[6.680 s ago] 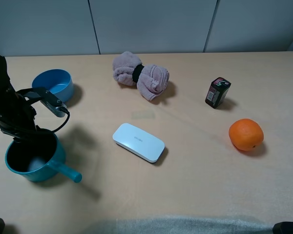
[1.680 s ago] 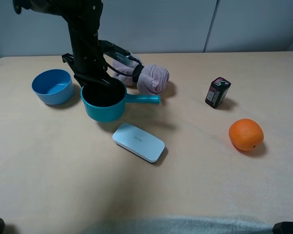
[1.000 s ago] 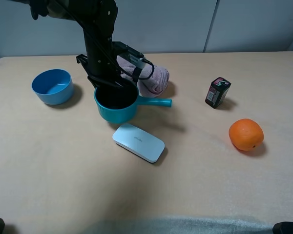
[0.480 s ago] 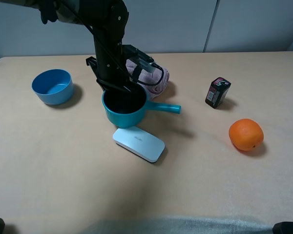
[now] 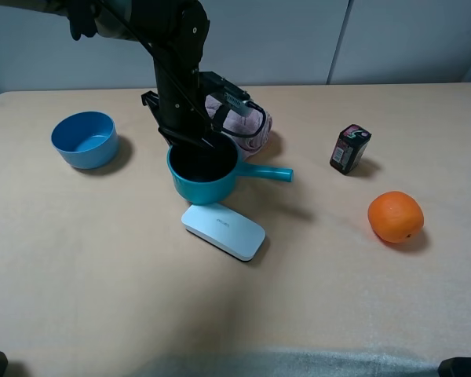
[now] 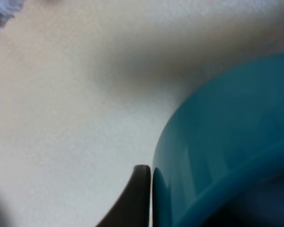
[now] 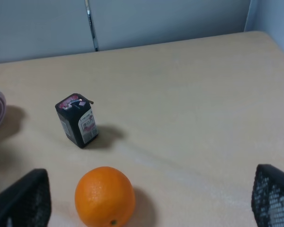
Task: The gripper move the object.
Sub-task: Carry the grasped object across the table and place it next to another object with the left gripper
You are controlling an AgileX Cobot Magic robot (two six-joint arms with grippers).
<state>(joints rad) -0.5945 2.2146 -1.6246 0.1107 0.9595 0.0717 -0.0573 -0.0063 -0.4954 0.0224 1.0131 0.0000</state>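
The white case (image 5: 222, 229) lies on the tabletop (image 5: 337, 275). Just beyond it, at its 12 o'clock, is the teal saucepan (image 5: 204, 179), handle pointing to 3 o'clock. The left gripper (image 5: 190, 143) is clamped on its far rim. The pink towel (image 5: 250, 126) lies behind. The right gripper (image 7: 149, 172) stands spread apart.

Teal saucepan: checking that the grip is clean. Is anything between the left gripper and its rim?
Nothing visible. The left gripper clamps the small teal saucepan directly at its rim; one of its jaws lies flat against the outer wall.
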